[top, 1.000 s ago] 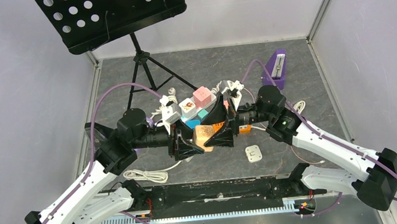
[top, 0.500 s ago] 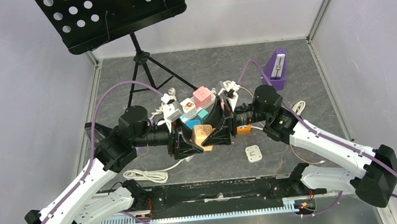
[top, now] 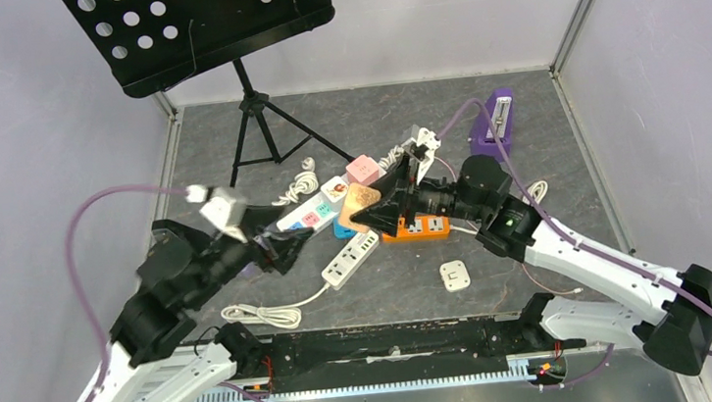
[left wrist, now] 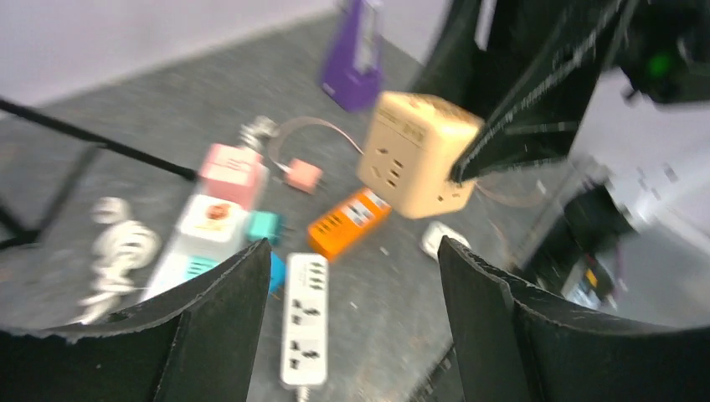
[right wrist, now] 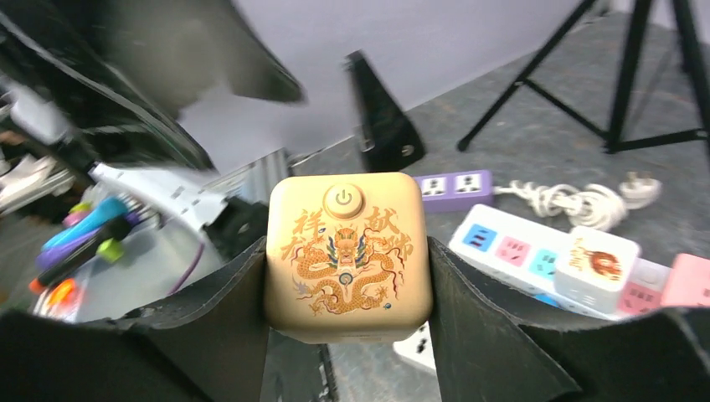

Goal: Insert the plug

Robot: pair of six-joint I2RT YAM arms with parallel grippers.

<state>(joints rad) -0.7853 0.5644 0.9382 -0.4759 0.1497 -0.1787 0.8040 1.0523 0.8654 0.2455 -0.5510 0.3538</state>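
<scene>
The plug is a tan cube adapter with a gold dragon print [right wrist: 347,276]. It is held above the table between the fingers of my right gripper [right wrist: 346,244], which is shut on its two sides. In the top view the cube [top: 363,201] hangs over the cluster of power strips, just left of the right gripper [top: 380,211]. An orange power strip [top: 416,228] lies under it, and a white power strip [top: 351,259] lies beside that. My left gripper [top: 290,249] is open and empty, drawn back to the left. Its wrist view shows the cube [left wrist: 416,155] ahead, above the tip of its right jaw.
A long white strip with coloured sockets [top: 306,216], a white cube [top: 336,192] and a pink cube [top: 362,169] lie behind. A purple metronome [top: 493,124] stands far right, a music stand tripod [top: 262,131] far left. A small white adapter [top: 455,275] and a coiled cable [top: 263,315] lie near.
My left gripper has let go of the cube, opened and pulled back to the left. My right gripper keeps the cube and has carried it away from me.
</scene>
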